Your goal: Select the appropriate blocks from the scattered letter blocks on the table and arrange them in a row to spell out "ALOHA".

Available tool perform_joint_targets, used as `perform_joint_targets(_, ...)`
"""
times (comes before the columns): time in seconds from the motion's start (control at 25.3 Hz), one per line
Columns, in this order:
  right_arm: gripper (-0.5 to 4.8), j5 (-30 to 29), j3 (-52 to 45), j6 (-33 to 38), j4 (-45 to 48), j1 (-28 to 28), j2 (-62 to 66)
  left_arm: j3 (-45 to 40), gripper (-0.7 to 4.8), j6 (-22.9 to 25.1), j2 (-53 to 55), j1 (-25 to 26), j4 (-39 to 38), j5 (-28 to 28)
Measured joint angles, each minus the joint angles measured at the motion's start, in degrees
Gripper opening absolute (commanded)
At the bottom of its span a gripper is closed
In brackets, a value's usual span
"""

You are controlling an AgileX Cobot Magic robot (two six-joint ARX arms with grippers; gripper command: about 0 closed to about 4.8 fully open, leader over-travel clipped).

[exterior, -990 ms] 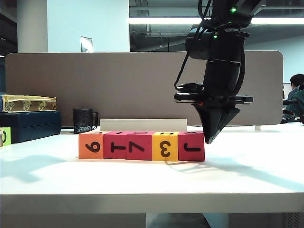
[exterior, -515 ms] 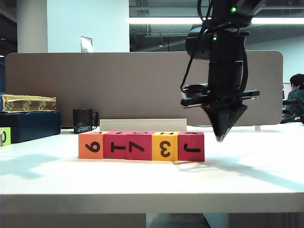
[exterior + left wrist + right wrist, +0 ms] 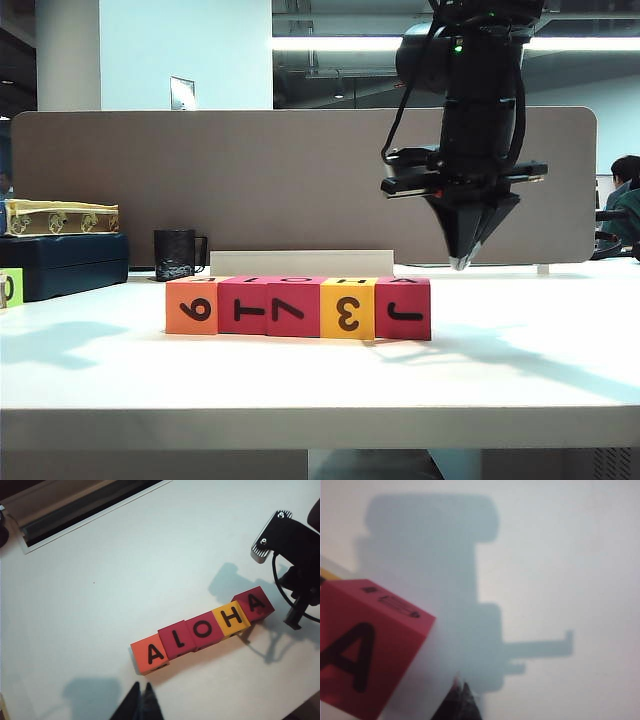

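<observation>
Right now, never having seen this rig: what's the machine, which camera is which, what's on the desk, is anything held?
It is a two-armed robot, each arm ending in a two-finger gripper. One picture comes from a camera facing the wide white table; the other two come from cameras on the arms' wrists.

On the table, five letter cubes stand touching in a row: orange, two pink-red, yellow, pink-red. Seen from above in the left wrist view, they read ALOHA. Behind them stand a black mug and a grey-brown divider panel.

The right gripper hangs shut above the table, just past the row's right end. The left gripper, also shut, shows only in its own wrist view. Neither holds anything.
</observation>
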Motion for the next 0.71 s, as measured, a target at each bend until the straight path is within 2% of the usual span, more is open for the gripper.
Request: perform_joint_targets(0.71,-0.04,-11.1,-0.1,0.4,4.3,0.0,3.0,0.0,-0.06,0.0,0.0,0.1,-0.3,0.0)
